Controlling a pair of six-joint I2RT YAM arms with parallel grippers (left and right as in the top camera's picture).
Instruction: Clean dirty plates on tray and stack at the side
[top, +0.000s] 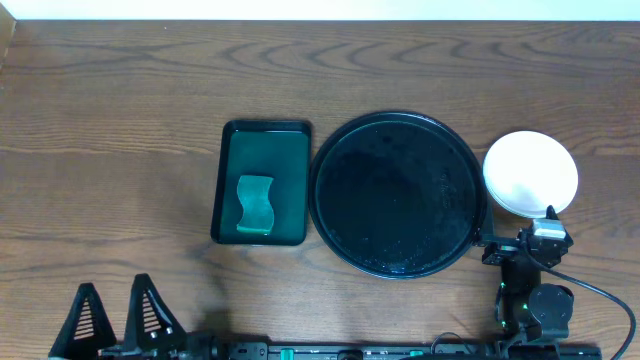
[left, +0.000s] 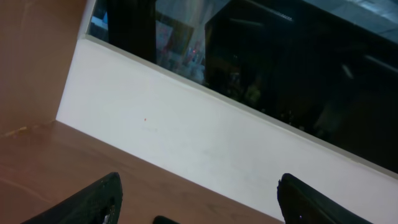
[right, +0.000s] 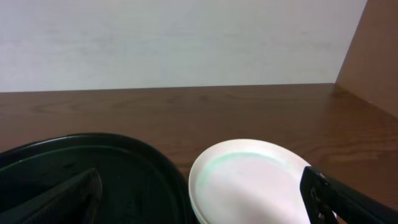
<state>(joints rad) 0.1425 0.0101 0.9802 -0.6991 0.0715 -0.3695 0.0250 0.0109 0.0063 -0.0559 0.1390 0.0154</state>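
The jaws of the left gripper (top: 115, 300) are held wide apart with nothing between them, near the front left edge of the brown wooden table (top: 120, 120). In its wrist view the two dark fingertips (left: 106, 196), the tabletop and a white wall with a large dark glossy panel above it are seen. The jaws of the right gripper (right: 200, 180) are likewise spread wide and clamped on nothing. They are pointed toward the stacked round white plates with a pale mint tinge (top: 530, 172), which are seen close ahead between the fingers.

The plates are set on the table just beside the right rim of the large round glossy black tray (top: 330, 200), outside it. How many are stacked cannot be told, nor whether the stack touches the rim.

A smaller rectangular dark green tray (top: 228, 150) is placed just left of the black one, and a wavy green sponge (top: 255, 205) is laid inside it.
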